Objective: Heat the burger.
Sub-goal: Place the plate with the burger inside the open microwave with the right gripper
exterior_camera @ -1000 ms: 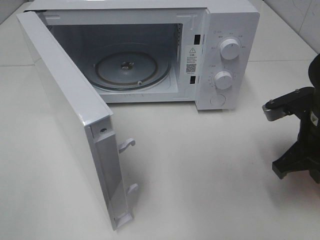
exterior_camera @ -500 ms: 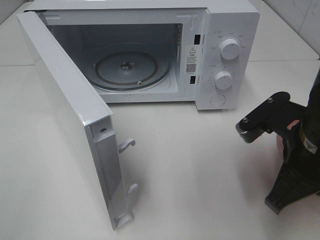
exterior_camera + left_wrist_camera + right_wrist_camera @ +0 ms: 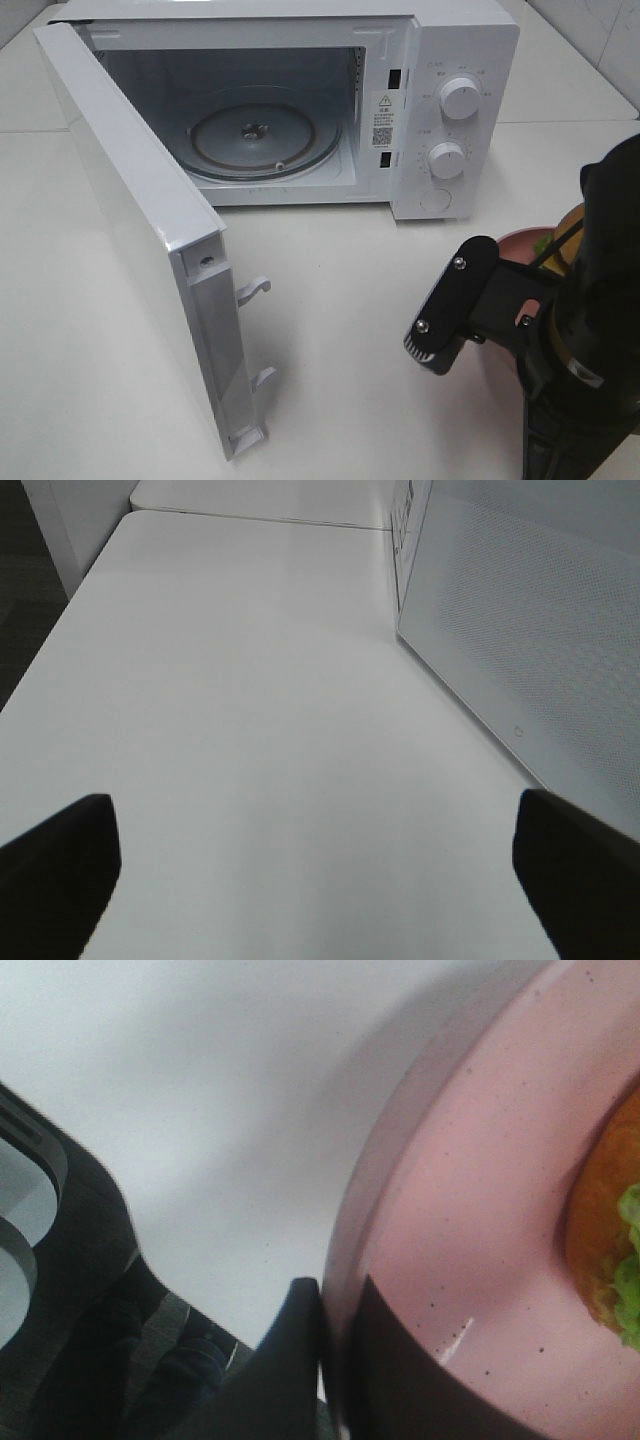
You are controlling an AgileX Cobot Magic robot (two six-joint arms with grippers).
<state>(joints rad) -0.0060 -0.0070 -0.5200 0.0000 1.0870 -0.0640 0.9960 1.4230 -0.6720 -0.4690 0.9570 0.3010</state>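
Though print illegible, sticker (image 3: 382, 118) shows QR code (image 3: 381, 135); right fingers (image 3: 290, 1360) pinch plate (image 3: 470, 1260).

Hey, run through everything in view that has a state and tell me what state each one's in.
microwave door: wide open
turntable: bare
left tool: open, holding nothing
right tool: shut on the rim of the pink plate
pink plate: gripped at its rim
burger: sitting on the pink plate

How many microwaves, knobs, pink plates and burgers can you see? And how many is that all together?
microwave: 1
knobs: 2
pink plate: 1
burger: 1
Total: 5
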